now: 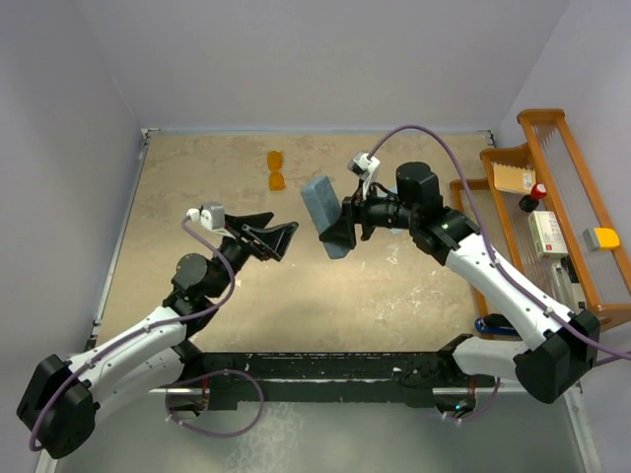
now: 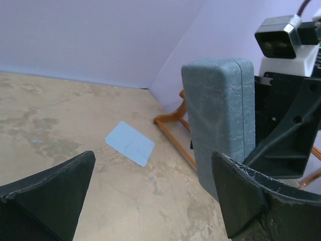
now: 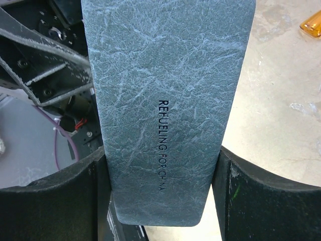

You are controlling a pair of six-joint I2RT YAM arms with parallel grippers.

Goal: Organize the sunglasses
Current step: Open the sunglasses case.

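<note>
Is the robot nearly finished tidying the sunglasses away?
Not yet. The case is picked up: the right gripper holds it off the table, and it looks shut. The left gripper is open and empty beside it. Left to do: the sunglasses lie on the table, outside the case.

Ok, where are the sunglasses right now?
In the top view the sunglasses lie on the table near the far wall, slightly left of centre, just beyond the grey-blue case held in the right gripper; nothing touches them.

One sunglasses [image 1: 278, 181], one case [image 1: 320, 200] (closed), one cloth [image 2: 130, 142].
</note>
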